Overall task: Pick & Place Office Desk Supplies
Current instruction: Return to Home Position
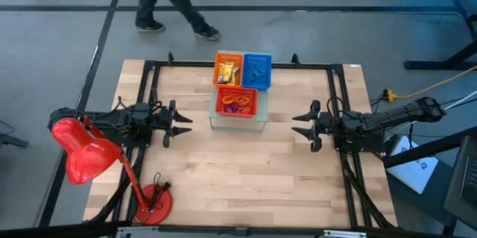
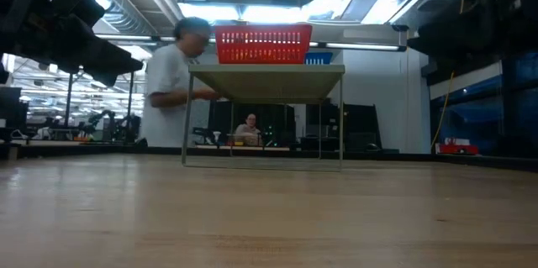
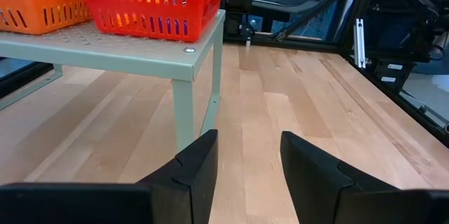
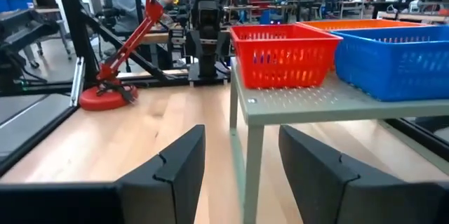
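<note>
The thin coiled loops (image 1: 237,104), orange, purple and yellow, lie tangled in the red mesh basket (image 3: 151,3), and the small yellow-orange oblong pieces (image 1: 227,73) sit in the orange mesh basket (image 1: 218,59) behind it, beside a blue mesh basket (image 1: 257,70). All three slotted plastic baskets stand on a pale grey-green perforated metal stand (image 4: 316,101) with square legs, on the light plank-wood table (image 1: 238,178). The left gripper (image 1: 185,124) hovers left of the stand and the right gripper (image 1: 297,126) right of it, both with matte dark fingers spread apart and holding nothing. A glossy red desk lamp (image 1: 89,156) stands at the table's near-left corner. Blue print on a white sheet (image 1: 414,161) is too small to read.
</note>
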